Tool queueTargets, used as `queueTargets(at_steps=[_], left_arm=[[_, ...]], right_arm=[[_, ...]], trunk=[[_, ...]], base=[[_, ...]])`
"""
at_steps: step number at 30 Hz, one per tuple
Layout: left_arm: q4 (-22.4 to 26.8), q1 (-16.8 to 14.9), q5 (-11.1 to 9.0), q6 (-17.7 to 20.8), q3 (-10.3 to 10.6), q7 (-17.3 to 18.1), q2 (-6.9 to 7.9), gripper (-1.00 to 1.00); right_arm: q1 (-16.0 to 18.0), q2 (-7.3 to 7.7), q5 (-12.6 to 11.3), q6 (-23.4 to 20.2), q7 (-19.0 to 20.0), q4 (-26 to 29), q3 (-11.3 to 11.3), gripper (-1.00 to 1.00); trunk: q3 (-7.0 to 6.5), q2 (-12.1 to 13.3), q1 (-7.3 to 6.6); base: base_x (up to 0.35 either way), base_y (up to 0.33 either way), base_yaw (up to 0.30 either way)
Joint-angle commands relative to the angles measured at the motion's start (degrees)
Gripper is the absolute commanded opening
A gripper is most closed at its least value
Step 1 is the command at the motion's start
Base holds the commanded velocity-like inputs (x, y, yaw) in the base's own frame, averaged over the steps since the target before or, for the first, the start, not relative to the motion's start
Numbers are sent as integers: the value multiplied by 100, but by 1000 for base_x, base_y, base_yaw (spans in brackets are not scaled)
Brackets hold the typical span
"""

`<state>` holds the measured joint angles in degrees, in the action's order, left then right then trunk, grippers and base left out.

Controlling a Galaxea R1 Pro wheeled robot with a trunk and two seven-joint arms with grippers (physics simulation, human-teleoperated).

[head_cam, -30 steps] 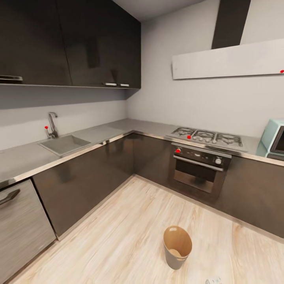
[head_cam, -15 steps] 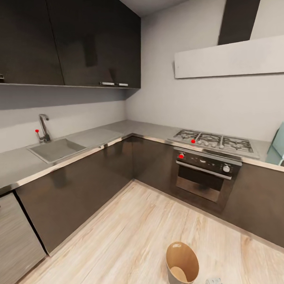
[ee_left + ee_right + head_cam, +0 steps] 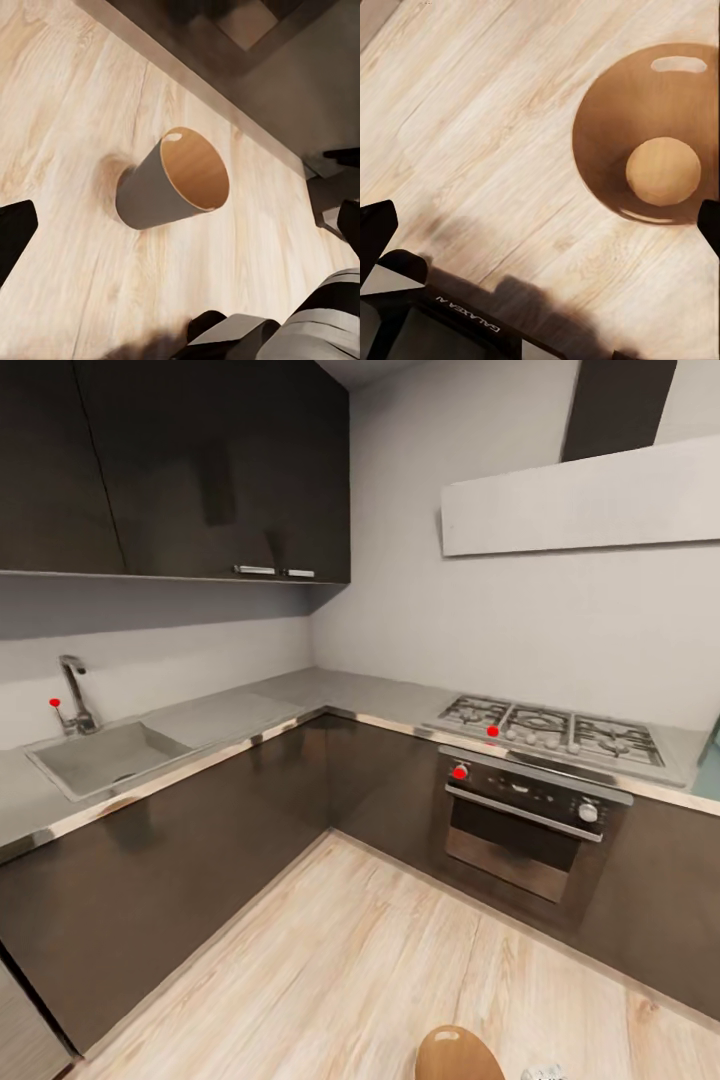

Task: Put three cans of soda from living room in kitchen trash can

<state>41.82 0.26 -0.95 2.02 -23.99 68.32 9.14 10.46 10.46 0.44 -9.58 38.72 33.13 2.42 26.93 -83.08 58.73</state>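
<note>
Two empty claws, the left gripper (image 3: 182, 229) and right gripper (image 3: 540, 225), hang spread wide above the tash can (image 3: 649, 135), which stands bare-bottomed on the wood floor (image 3: 350, 960), so the next move is probably reaching down to grasp the trash can.

We see the trash can (image 3: 176, 180) standing on the kitchen's wood floor (image 3: 330, 960).
It is a round tapered bin, grey outside and copper-brown inside, upright and open-topped, with a handle slot near its rim. It stands near the dark lower cabinets (image 3: 200, 840), and we see nothing inside.
</note>
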Motion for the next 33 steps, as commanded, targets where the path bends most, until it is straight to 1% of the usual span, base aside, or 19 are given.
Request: queueTargets(at_steps=[1,3,5,7,8,9,10,12,13,15,17,22,23,27,28,31,33], left_arm=[[0,0,1,0,2,1,0,100],[1,0,2,0,4,3,0,100],[1,0,2,0,6,7,0,100],[1,0,1,0,7,10,0,100],[1,0,0,0,8,11,1,100],[1,0,0,0,8,11,1,100],[1,0,1,0,8,13,1,100],[1,0,3,0,8,13,1,100],[1,0,5,0,10,17,0,100],[1,0,6,0,13,19,2,100],[1,0,6,0,15,21,3,100],[1,1,7,0,18,22,5,100],[1,1,7,0,21,23,3,100],[1,2,7,0,25,23,1,100],[1,0,7,0,31,22,0,100],[1,0,7,0,33,23,0,100],[1,0,7,0,35,23,0,100]], right_arm=[[0,0,0,22,-32,0,1,100],[0,-2,0,79,-143,0,2,100],[2,-6,0,130,-354,3,3,100],[4,-13,0,162,-674,9,2,100],[8,-23,-3,183,-1091,12,-1,100],[8,-23,-3,183,-1091,12,-1,100],[23,-39,-5,196,-1608,17,-4,100],[57,-61,-6,203,-2153,19,-6,100],[125,-101,-7,202,-2674,15,-10,100],[193,-158,-6,202,-3098,5,-14,100],[245,-222,-4,202,-3409,-23,-17,100],[403,-337,3,209,-3898,-243,-20,100],[551,-364,5,217,-4028,-488,-24,100],[867,-415,8,232,-4191,-1039,-29,100],[1012,-560,15,240,-4259,-1306,-35,100],[1043,-603,17,248,-4274,-1375,-38,100],[1057,-623,16,388,-4274,-1411,-42,100]], trunk=[[0,0,0],[0,0,0],[0,0,0],[0,0,0],[0,0,0],[0,0,0],[0,0,0],[0,0,0],[0,0,0],[0,0,0],[0,0,0],[0,0,0],[0,0,0],[0,0,0],[0,0,0],[0,0,0],[0,0,0]], base=[[346,-127,0],[343,-125,0],[304,-105,0],[215,-70,0],[122,-40,0],[122,-40,0],[78,-25,0],[56,-18,0],[32,-10,0],[23,-7,0],[15,-5,0],[7,-2,0],[3,-1,0],[1,0,0],[0,0,0],[0,0,0],[0,0,0]])
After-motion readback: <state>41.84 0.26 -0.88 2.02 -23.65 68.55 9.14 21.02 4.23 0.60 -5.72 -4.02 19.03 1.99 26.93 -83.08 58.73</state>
